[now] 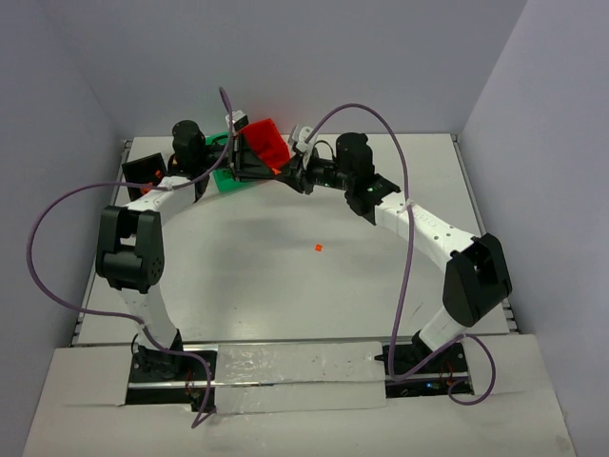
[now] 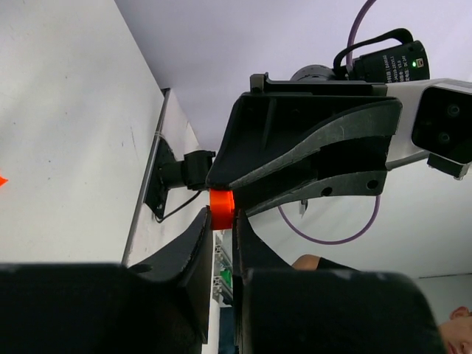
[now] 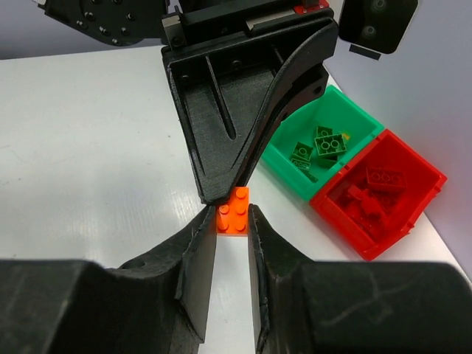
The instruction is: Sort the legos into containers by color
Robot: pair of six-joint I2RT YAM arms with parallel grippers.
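Note:
Both grippers meet at the back of the table around one orange lego brick (image 3: 234,212). My right gripper (image 3: 234,221) is opening at its near end. My left gripper (image 2: 221,219) is shut on the same brick (image 2: 220,209) from the other side, its black fingers (image 3: 221,140) reaching sideways onto it. In the top view the left gripper (image 1: 271,169) and the right gripper (image 1: 287,174) touch tip to tip. The green bin (image 3: 352,110) holds green bricks and the red bin (image 3: 428,171) holds red bricks. The white bin is hidden.
A small orange piece (image 1: 318,248) lies alone mid-table. The black bin (image 1: 143,171) sits at the back left by the left arm. The red bin (image 1: 269,143) and green bin (image 1: 225,179) stand right behind the grippers. Purple cables loop over both arms.

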